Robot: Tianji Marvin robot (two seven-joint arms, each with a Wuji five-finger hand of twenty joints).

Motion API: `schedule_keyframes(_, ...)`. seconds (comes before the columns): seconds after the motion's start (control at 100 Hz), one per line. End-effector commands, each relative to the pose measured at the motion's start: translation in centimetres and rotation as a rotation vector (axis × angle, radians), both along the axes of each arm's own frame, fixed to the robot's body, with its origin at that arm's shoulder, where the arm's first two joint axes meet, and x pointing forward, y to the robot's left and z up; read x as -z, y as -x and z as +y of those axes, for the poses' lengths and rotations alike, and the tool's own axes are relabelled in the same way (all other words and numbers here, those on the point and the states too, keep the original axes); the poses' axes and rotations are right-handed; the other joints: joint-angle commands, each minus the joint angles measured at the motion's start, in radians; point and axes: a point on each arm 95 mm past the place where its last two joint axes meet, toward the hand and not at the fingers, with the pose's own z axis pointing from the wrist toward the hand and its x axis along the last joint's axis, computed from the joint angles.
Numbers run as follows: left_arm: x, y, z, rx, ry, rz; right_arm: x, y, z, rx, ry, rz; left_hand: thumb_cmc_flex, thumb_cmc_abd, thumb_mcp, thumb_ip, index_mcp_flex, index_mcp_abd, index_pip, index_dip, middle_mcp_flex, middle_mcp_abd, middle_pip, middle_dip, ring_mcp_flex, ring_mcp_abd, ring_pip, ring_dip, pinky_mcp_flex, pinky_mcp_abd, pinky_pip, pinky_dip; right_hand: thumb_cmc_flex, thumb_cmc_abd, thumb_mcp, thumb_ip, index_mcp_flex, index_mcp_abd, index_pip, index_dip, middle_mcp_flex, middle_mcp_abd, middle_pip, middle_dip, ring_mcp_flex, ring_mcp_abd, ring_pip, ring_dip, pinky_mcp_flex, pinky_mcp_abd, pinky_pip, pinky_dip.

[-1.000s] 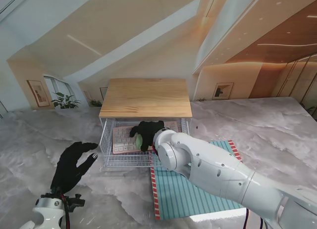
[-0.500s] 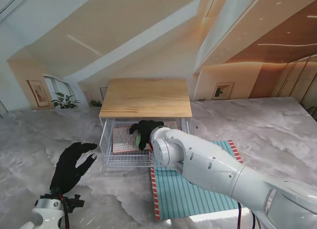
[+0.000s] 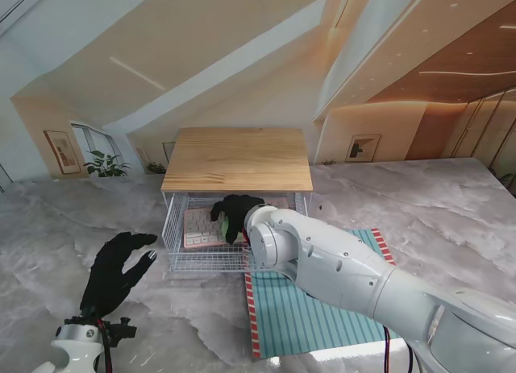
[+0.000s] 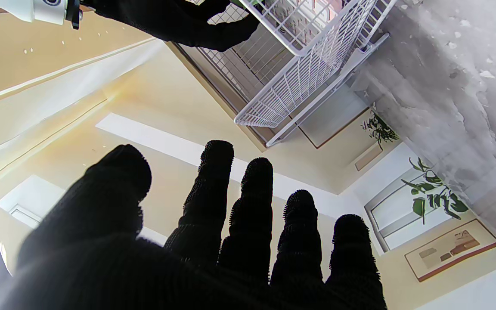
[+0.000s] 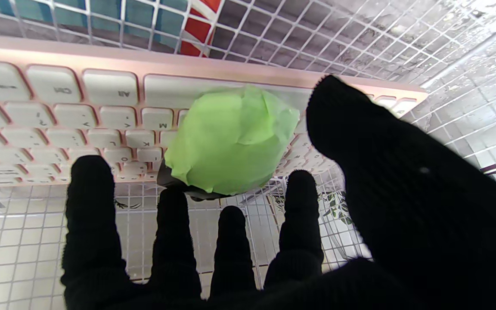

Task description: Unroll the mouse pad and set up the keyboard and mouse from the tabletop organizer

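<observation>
The mouse (image 5: 230, 140), wrapped in green, lay on the pink keyboard (image 5: 80, 112) inside the white wire basket (image 3: 179, 228) of the tabletop organizer, under its wooden top (image 3: 237, 159). In the right wrist view it sat over the keys near the space bar, its dark underside just showing at one edge. The right hand (image 3: 234, 214) had reached into the basket around the mouse: the thumb stood close beside it on one side and the fingers (image 5: 172, 241) curled at its other edge, at least one fingertip seeming to touch, but the grip was not yet closed on it. The keyboard rested flat on the basket floor, with the mesh walls around it. Just nearer to me and to the right of the organizer, the teal striped mouse pad (image 3: 306, 308) with red-edged border lay unrolled on the marble table (image 3: 451, 212). Well to the left, the left hand (image 3: 117, 268) hovered over the table, fingers spread and holding nothing.
</observation>
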Motion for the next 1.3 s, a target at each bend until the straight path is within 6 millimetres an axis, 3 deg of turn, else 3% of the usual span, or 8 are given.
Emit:
schedule_keyframes(0.0,0.21,0.17,-0.3,0.013,0.007,0.01,0.95,0.55,0.08,-0.013,0.02,0.014,0.006,0.01,-0.019,0.021,-0.014,-0.005,-0.019,-0.013,-0.019,-0.007,-0.005,-0.014,-0.034,-0.034,-0.012,-0.001,-0.009,-0.031,-0.024,0.013,0.004,-0.037,0.024,-0.02,0.028,-0.002,-0.006,0.008,-0.022,-0.019,-0.02,-0.002,-0.038,-0.028,0.037,0.013,-0.035,0.043,0.014,-0.012)
schedule_keyframes(0.35,0.23,0.13,-0.28,0.014,0.008,0.01,1.08,0.56,0.19,0.016,0.037,-0.007,0.008,0.009,-0.019,0.022,-0.012,-0.004,-0.02,-0.013,-0.019,-0.01,-0.005,-0.014,-0.034,-0.032,-0.013,-0.002,-0.01,-0.03,-0.026,0.013,-0.056,-0.036,-0.01,-0.024,-0.07,0.049,-0.036,-0.022,-0.027,0.004,-0.086,-0.031,-0.101,0.014,-0.033,-0.029,-0.171,0.134,-0.033,-0.032)
schedule_keyframes(0.59,0.27,0.18,-0.23,0.013,0.008,0.01,1.19,0.63,0.24,0.021,0.047,0.03,0.008,0.009,-0.019,0.022,-0.012,-0.005,-0.02,-0.013,-0.018,-0.007,-0.005,-0.014,-0.035,-0.032,-0.013,-0.002,-0.01,-0.03,-0.026,0.014,-0.081,-0.044,-0.025,-0.024,-0.072,0.049,-0.036,-0.03,-0.02,0.016,-0.081,-0.027,-0.087,0.064,-0.081,-0.057,-0.194,0.151,-0.032,-0.057)
schedule_keyframes(1.01,0.29,0.31,-0.12,0.008,0.009,0.007,1.51,0.55,0.34,0.011,0.056,0.064,0.006,0.009,-0.018,0.022,-0.012,-0.005,-0.02,-0.013,-0.018,-0.01,-0.005,-0.014,-0.035,-0.032,-0.014,-0.002,-0.01,-0.03,-0.026,0.014,0.01,-0.072,0.039,-0.018,-0.031,0.01,0.039,0.051,-0.016,0.01,0.059,0.034,0.122,0.035,0.1,0.04,0.143,-0.038,0.088,-0.014)
schedule_keyframes(1.18,0.27,0.35,-0.08,0.006,0.01,0.006,1.65,0.51,0.36,-0.011,0.08,0.073,0.007,0.009,-0.018,0.022,-0.01,-0.003,-0.02,-0.012,-0.019,-0.008,-0.006,-0.015,-0.035,-0.031,-0.014,-0.002,-0.01,-0.03,-0.027,0.015,0.001,-0.078,0.041,-0.022,-0.012,0.014,0.035,0.059,-0.021,-0.004,0.006,0.007,0.068,0.0,0.099,0.044,0.089,-0.055,0.074,0.012)
schedule_keyframes(1.29,0.24,0.38,-0.06,0.006,0.011,0.005,1.8,0.42,0.46,-0.029,0.103,0.076,0.007,0.009,-0.018,0.022,-0.01,-0.004,-0.021,-0.012,-0.019,-0.007,-0.006,-0.014,-0.035,-0.031,-0.014,-0.002,-0.01,-0.03,-0.027,0.015,-0.006,-0.083,0.04,-0.025,-0.015,0.017,0.023,0.057,-0.019,-0.011,-0.003,0.005,0.035,-0.042,0.153,0.071,0.065,-0.058,0.102,0.081)
